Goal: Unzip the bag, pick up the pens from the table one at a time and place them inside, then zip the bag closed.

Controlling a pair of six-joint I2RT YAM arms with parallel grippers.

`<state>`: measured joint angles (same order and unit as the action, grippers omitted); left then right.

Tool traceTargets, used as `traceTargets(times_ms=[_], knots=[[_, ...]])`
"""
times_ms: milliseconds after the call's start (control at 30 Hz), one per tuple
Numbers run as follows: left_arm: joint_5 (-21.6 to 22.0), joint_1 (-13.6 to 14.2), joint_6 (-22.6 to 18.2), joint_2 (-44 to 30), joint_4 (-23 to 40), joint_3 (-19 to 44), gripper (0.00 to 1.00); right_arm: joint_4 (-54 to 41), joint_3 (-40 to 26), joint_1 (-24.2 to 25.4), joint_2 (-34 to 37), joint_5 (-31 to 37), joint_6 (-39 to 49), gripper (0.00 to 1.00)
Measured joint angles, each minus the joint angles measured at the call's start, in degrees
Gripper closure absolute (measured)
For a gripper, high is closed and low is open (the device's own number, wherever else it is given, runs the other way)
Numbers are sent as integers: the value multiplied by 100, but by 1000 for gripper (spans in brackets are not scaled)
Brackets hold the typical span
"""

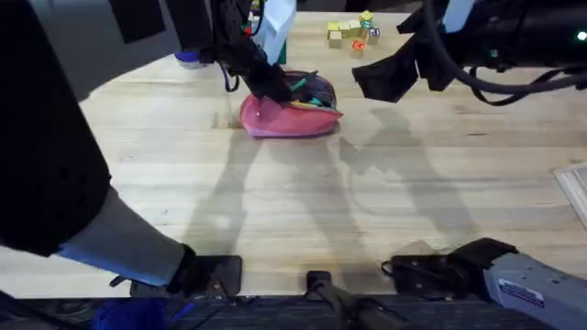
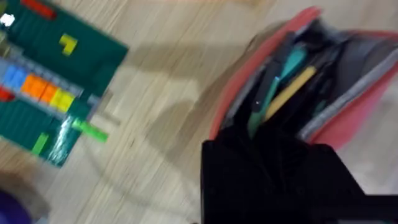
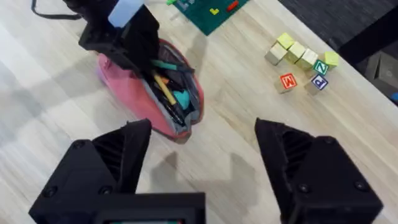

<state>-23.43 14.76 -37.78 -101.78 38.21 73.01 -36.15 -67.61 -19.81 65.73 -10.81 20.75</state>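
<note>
The bag (image 1: 292, 117) is lying unzipped on the table (image 1: 303, 211), far side, with both pens (image 3: 169, 87) sitting inside (green and yellow). The left gripper (image 1: 266, 89) is pressing at its open end; its fingers are shut. The right gripper (image 3: 202, 155) is hovering nearby, fingers spread wide, holding nothing.

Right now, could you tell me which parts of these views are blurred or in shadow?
Overhead: the left arm rises large, dark and blurred, and arm shadows cross the table. Left wrist: the bag and the green block plate are smeared. Right wrist: the open right end effector looms dark.
</note>
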Motion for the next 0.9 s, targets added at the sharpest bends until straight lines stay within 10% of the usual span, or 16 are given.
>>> traceTargets(times_ms=[333, 433, 567, 900], knots=[[1149, 68, -493, 15, 579, 83, 934, 1, 0, 0, 0, 0, -2, 5], [1253, 70, -611, 15, 635, 83, 667, 1, 0, 0, 0, 0, -2, 6], [1297, 70, -640, 15, 735, 83, 59, 3, 0, 0, 0, 0, -2, 5], [1379, 70, -646, 60, 844, 176, 9, 5, 0, 0, 0, 0, -2, 5]])
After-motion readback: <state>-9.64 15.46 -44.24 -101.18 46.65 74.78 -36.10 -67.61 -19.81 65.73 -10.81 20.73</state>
